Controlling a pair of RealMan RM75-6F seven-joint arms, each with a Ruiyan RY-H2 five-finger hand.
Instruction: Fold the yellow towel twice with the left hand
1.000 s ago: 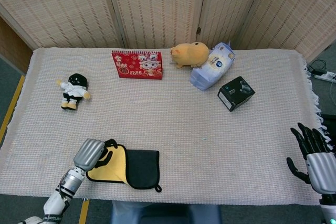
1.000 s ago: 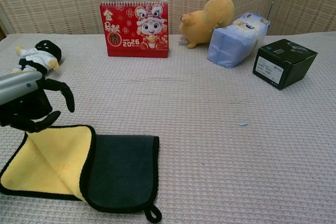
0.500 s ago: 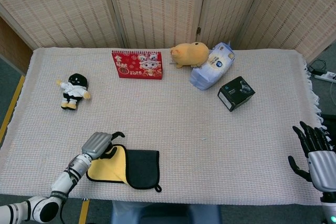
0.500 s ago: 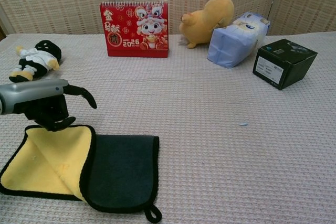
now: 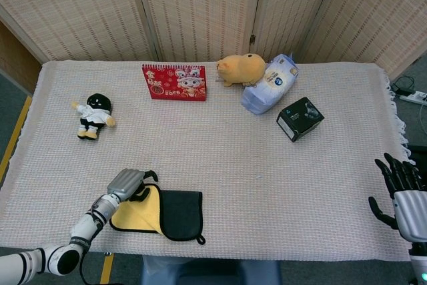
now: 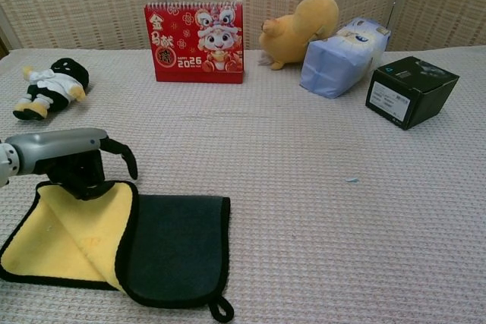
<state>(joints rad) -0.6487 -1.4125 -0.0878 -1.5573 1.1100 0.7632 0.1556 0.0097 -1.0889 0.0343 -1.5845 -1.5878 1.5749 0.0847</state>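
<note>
Resting on the yellow towel far edge, left robot hand curled, grip unclear; right robot hand spread.

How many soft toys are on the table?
2: a black-and-white doll near the table's left edge, and an orange plush animal at the back, leaning against the blue tissue pack. None appears hidden.

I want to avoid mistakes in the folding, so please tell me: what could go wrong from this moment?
1. The left hand sits at the far corner of the yellow towel, and no firm hold shows; the corner may slip when lifted.
2. The towel lies close to the near edge of the table, so a pull might drag it off.
3. The hanging loop could bunch into the second fold.
</note>
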